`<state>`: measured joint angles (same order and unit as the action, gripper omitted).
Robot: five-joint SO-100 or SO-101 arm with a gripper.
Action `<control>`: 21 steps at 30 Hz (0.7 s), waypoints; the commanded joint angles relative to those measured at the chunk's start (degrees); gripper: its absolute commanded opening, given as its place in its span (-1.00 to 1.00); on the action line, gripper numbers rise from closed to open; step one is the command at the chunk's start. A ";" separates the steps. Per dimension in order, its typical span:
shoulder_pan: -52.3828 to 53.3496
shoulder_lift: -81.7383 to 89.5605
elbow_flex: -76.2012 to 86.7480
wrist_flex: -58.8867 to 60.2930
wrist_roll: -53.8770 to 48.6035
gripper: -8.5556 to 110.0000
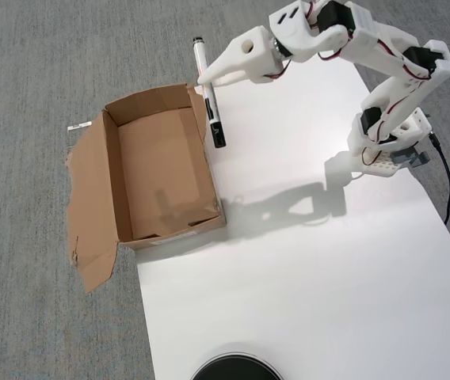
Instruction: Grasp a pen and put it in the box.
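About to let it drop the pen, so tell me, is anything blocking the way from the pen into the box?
Nothing visible blocks it. The pincer holds the pen in the air beside the box's right wall in the overhead view, and the box is open-topped with a bare brown inside. Only that wall lies between.

Lighting: bright, even, diffuse. White sheet (304,277) near overexposed, without hard glare. Shadows: soft grey arm shadow on the sheet, faint one inside the box (162,178). Focus: sharp throughout; no motion blur, no evident edge distortion.
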<state>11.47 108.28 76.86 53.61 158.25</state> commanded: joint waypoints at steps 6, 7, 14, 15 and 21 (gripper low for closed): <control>-1.10 -9.23 -2.33 -11.51 0.83 -0.83; -1.10 -10.28 -2.33 -11.87 0.83 -0.83; -1.10 -18.19 -2.42 -16.52 0.83 -0.83; -1.10 -19.60 -3.03 -17.49 0.83 -0.83; -1.10 -30.32 -11.65 -19.60 0.83 -0.83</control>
<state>10.24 82.09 71.94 35.16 158.60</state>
